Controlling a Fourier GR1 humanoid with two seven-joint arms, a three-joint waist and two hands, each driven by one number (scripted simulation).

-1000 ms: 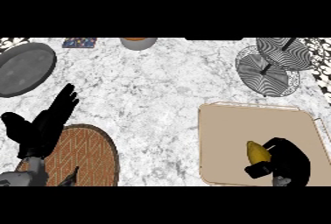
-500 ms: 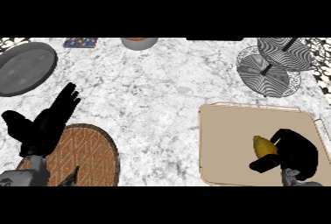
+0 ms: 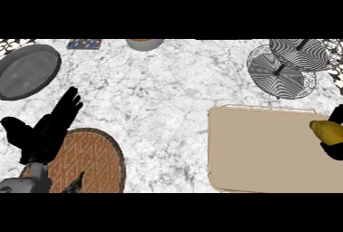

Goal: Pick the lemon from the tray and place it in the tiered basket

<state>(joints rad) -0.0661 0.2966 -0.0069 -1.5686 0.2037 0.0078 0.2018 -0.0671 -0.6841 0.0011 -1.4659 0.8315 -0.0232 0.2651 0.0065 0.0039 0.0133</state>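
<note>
Far left, a grey round plate (image 3: 28, 71) sits near the top corner of the white marbled table (image 3: 161, 99). Below it, my left hand (image 3: 41, 136) rests open with its fingers straight and pointing up, just over the upper edge of the round brick-patterned board (image 3: 94, 158) at the lower left. Along the top edge I see a small patterned item (image 3: 84, 44), cut off by the view, and beside it the rim of a bowl (image 3: 144, 44), also partly out of sight. Moving right, the beige tray (image 3: 264, 152) fills the lower right of the table, its surface bare where I can see it. Above it, close by, stands the tiered basket (image 3: 286, 68) with its black-and-white striped tiers. And at the very right edge, there's the lemon (image 3: 328, 130), yellow, over the tray's right side, with my right hand (image 3: 334, 147) curled around it. Dark fingers (image 3: 337, 112) show above and below the fruit, and most of that hand is cut off by the frame.
</note>
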